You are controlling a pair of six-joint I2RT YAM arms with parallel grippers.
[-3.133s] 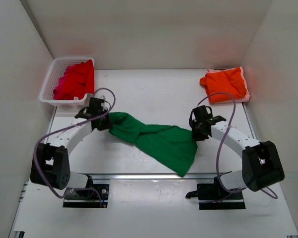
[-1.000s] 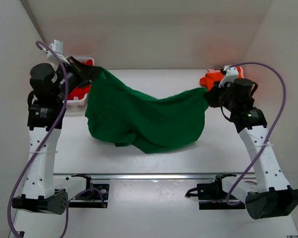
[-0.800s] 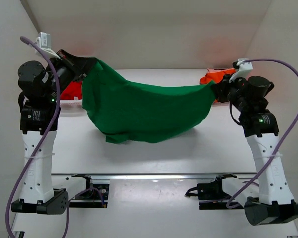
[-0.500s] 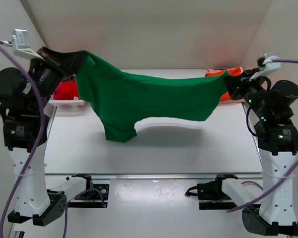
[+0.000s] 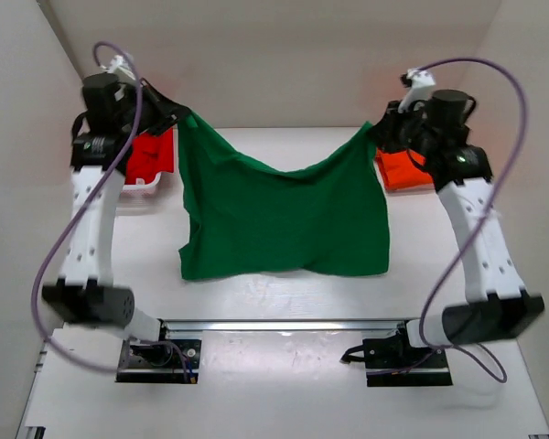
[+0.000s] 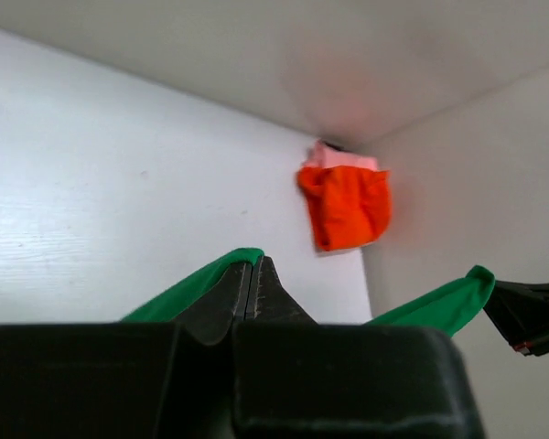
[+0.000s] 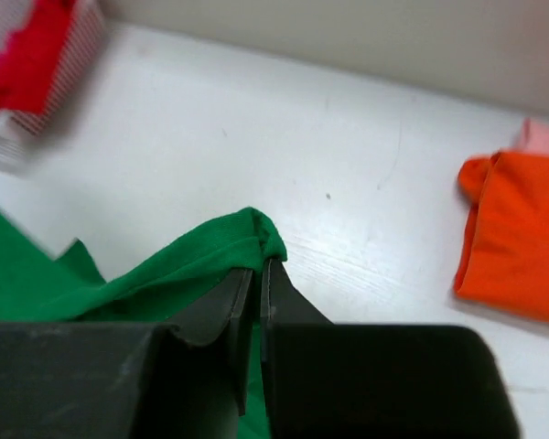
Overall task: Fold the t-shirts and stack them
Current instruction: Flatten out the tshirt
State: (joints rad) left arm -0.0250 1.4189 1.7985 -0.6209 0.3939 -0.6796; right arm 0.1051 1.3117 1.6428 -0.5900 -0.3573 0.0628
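Green t-shirt [image 5: 284, 219] hangs spread like a curtain between your two arms, over the middle of the tabletop [image 5: 421, 251]. Nearest to you is its lower hem. It comes down close to the tabletop, but I cannot tell if it touches. The left corner of the hem looks a little curled, so if you lay the cloth down as it is, a crease can be folded in.

Higher and further back, the left pincer [image 5: 185, 114] and the right pincer [image 5: 373, 133] each hold one upper corner of the shirt. In both wrist views the pincer is pressed tight, with only a thin edge of green cloth inside. Such a small bite is the main danger, I think: a quick pull or a swing can draw the cloth out on one side, and then the shirt falls in a heap. The top edge also sags between the pincers, so the shirt may land with wrinkles.

Furthest back, the left pincer is near the basket [image 5: 133, 186] with the red t-shirts [image 5: 151, 151], and the right pincer is just beside the folded orange t-shirt [image 5: 403, 169]. A low pass there can catch the basket or drag the orange one out of shape
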